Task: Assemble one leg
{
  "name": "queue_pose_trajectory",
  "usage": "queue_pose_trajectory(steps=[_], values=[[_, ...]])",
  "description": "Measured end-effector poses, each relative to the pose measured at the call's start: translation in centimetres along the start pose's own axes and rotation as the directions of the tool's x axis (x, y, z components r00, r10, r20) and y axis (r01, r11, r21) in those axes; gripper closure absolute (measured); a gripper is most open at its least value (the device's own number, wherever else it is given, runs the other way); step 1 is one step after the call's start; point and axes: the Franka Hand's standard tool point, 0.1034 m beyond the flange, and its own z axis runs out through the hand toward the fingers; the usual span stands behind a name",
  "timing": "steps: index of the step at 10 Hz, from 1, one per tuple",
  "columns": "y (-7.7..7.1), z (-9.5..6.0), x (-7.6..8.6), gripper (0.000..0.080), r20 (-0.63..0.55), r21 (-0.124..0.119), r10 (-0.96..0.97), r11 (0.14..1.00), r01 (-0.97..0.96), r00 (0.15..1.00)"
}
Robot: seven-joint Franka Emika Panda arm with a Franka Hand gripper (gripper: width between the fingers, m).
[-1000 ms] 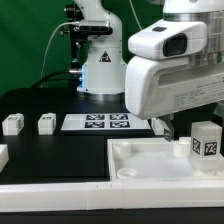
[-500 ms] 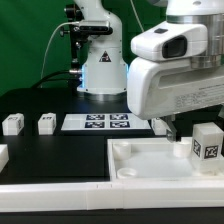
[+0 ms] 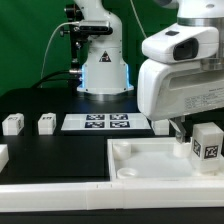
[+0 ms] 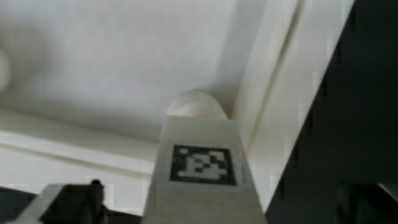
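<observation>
My gripper point(image 3: 198, 128) hangs at the exterior view's right, over the large white tray-like part point(image 3: 150, 160). It is open by the leg point(image 3: 207, 147), a white block post with a marker tag facing the camera. In the wrist view the leg point(image 4: 210, 150) runs out from between the dark fingers point(image 4: 71, 203), and its rounded tip points at the tray's raised rim point(image 4: 267, 60) near a corner. From these views I cannot tell whether the tip touches the tray.
Two more white legs point(image 3: 12, 123) point(image 3: 46, 123) stand on the black table at the exterior view's left, and a third point(image 3: 2, 155) shows at the left edge. The marker board point(image 3: 97, 122) lies in front of the robot base point(image 3: 100, 65).
The arm has shifted toward the exterior view's right, and the gripper has stayed open.
</observation>
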Motion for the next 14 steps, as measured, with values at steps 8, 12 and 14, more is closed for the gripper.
queue_pose_trajectory(steps=[8, 12, 14], values=[[0.44, -0.21, 0.34, 0.0508, 0.008, 0.002, -0.025, 1.0, 0.025, 1.0], [0.4, -0.2, 0.34, 0.0508, 0.008, 0.003, 0.009, 1.0, -0.009, 1.0], [0.32, -0.18, 0.35, 0.0508, 0.009, 0.004, 0.096, 0.995, -0.096, 0.995]])
